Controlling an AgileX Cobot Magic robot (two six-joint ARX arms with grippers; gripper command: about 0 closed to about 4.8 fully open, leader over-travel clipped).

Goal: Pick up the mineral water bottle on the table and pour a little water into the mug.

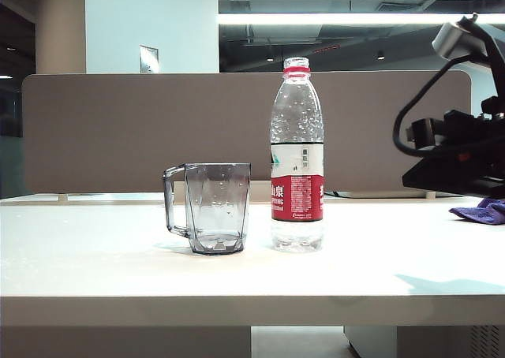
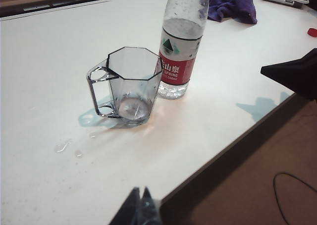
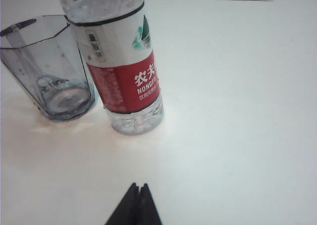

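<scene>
The mineral water bottle [image 3: 124,61] stood upright on the table [image 3: 237,111], just ahead of the right gripper [image 3: 134,186], whose fingertips were pressed together and held nothing. The mug [image 3: 47,66] stood just beside the bottle, apart from it. The left gripper [image 2: 140,191] hung farther back from both, its tips apparently together, though barely in view.

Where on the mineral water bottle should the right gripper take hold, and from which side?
The labelled midsection of the mineral water bottle, approached level from the right: it stands upright, and the mug sits close on its left. The right gripper is shut and must open first.
</scene>
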